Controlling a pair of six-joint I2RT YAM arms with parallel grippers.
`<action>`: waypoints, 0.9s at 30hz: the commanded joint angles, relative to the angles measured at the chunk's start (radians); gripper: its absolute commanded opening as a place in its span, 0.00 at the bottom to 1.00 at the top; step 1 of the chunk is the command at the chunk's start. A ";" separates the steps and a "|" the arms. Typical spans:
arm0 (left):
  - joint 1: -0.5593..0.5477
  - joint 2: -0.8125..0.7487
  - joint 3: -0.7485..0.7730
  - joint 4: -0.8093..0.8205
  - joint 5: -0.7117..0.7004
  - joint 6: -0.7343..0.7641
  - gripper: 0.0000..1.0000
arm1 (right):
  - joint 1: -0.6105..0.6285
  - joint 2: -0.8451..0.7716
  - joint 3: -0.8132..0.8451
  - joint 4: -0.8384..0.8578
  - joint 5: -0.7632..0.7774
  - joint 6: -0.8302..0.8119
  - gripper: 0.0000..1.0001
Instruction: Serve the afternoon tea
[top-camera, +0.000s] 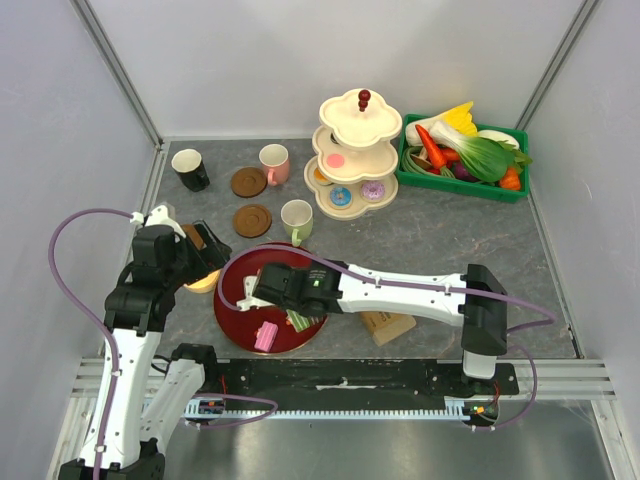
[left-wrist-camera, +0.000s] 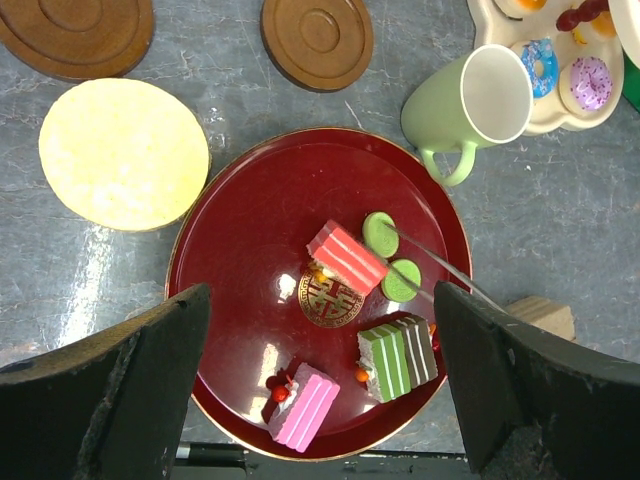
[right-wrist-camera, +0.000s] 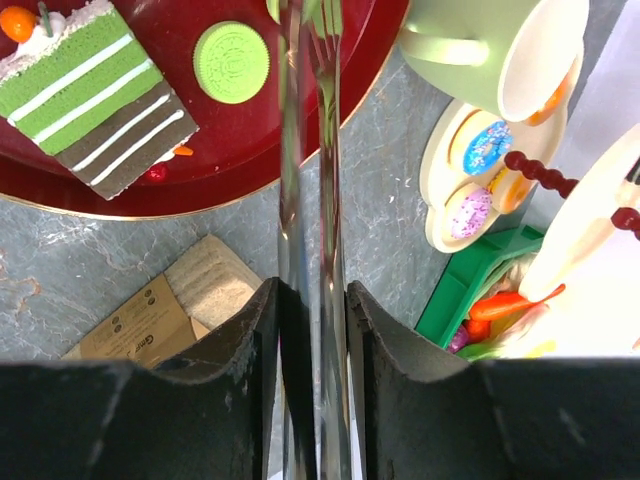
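A dark red tray (top-camera: 232, 305) holds a pink cake slice (left-wrist-camera: 305, 405), a red slice (left-wrist-camera: 345, 258), a green and a brown slice (left-wrist-camera: 397, 358) side by side, and two green macarons (left-wrist-camera: 402, 280). My right gripper (right-wrist-camera: 312, 300) is shut on metal tongs (right-wrist-camera: 310, 150). The tong tips reach over the tray to the farther macaron (left-wrist-camera: 380, 235) but do not pinch it yet. My left gripper (left-wrist-camera: 320, 400) hangs open beside the tray's left edge with nothing between its fingers. A pale-green mug (top-camera: 296, 220) stands just beyond the tray.
A pink mug (top-camera: 273, 163), a black mug (top-camera: 190, 170) and two brown coasters (top-camera: 249, 182) stand at the back left. A cream tiered stand (top-camera: 352, 155) carries donuts. A green crate (top-camera: 462, 155) holds vegetables. A tan block (top-camera: 388, 325) lies right of the tray, a pale yellow disc (left-wrist-camera: 125, 152) left of it.
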 joint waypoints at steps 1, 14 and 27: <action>0.000 0.002 0.014 0.025 0.012 0.017 0.98 | -0.004 -0.094 0.000 0.079 0.040 0.025 0.34; 0.002 0.005 0.006 0.028 0.038 0.010 0.98 | -0.002 -0.120 -0.055 0.112 0.035 0.056 0.46; 0.002 0.017 -0.073 0.123 0.271 -0.040 0.98 | 0.003 -0.181 -0.104 0.193 0.086 0.163 0.48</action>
